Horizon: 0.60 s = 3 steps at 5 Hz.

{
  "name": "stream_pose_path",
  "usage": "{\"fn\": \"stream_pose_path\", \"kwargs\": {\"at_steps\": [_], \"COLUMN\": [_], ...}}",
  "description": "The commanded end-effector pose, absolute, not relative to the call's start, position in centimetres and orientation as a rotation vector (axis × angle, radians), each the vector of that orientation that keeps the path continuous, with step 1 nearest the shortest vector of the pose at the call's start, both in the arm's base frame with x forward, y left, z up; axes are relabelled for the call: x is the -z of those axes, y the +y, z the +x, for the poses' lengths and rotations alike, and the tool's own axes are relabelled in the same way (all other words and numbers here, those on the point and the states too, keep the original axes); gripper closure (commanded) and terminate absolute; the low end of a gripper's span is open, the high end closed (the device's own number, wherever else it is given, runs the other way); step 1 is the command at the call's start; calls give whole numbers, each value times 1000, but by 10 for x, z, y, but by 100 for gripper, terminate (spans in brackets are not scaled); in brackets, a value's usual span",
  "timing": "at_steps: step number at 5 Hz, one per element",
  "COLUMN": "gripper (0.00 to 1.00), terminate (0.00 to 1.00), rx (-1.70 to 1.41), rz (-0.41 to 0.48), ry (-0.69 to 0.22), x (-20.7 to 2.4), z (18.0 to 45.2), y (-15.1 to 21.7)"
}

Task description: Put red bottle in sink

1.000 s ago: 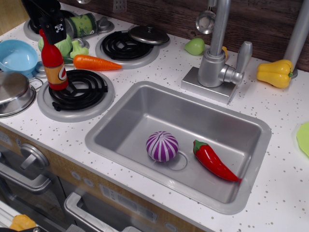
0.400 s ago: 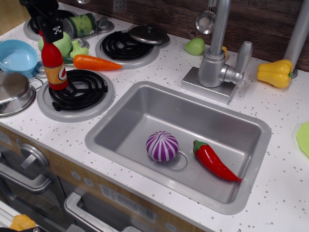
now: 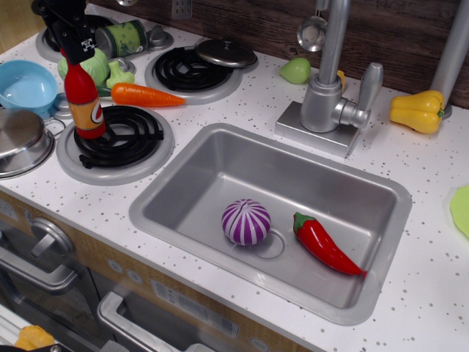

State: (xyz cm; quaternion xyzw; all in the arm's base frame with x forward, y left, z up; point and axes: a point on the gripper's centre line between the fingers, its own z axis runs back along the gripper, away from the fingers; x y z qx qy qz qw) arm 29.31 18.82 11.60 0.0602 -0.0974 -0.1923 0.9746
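1. Since a second ago, the bottle (image 3: 86,101) sits a touch further right on the burner (image 3: 117,139), and the gripper (image 3: 75,42) above it has shifted slightly right with it; everything else keeps its place.
2. At the single view's top left, the black gripper comes down over the bottle's cap and neck. Its jaws appear clenched on the neck, holding the bottle upright.
3. I cannot tell whether the bottle's base touches the black coil or hangs just above it. Its orange-yellow label faces the camera.
4. Well to the right of the bottle lies the sink (image 3: 183,158), a silver-grey basin set in the speckled white counter (image 3: 242,103).
5. Inside the sink, a purple-striped onion (image 3: 246,221) rests just left of the round drain, and a glossy chili (image 3: 325,243) lies to its right, pointing toward the basin's right wall.
6. Behind the bottle, a carrot (image 3: 145,95) lies between two burners, with a green vegetable (image 3: 94,69) beside it.
7. At the left edge are a blue bowl (image 3: 26,83) and a steel pot (image 3: 22,139).
8. Behind the sink stands the faucet (image 3: 331,81); a yellow pepper (image 3: 418,111) lies at far right.
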Motion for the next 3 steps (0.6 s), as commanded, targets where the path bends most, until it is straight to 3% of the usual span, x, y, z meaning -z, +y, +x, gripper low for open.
{"fn": "stream_pose_path", "kwargs": {"at_steps": [1, 2, 3], "gripper": [100, 100, 100], "terminate": [0, 0, 0], "rx": [305, 195, 96], "rz": [191, 189, 145], "ry": [-203, -191, -171], "x": [-157, -172, -173], "z": [291, 288, 286], "y": [152, 102, 53]}}
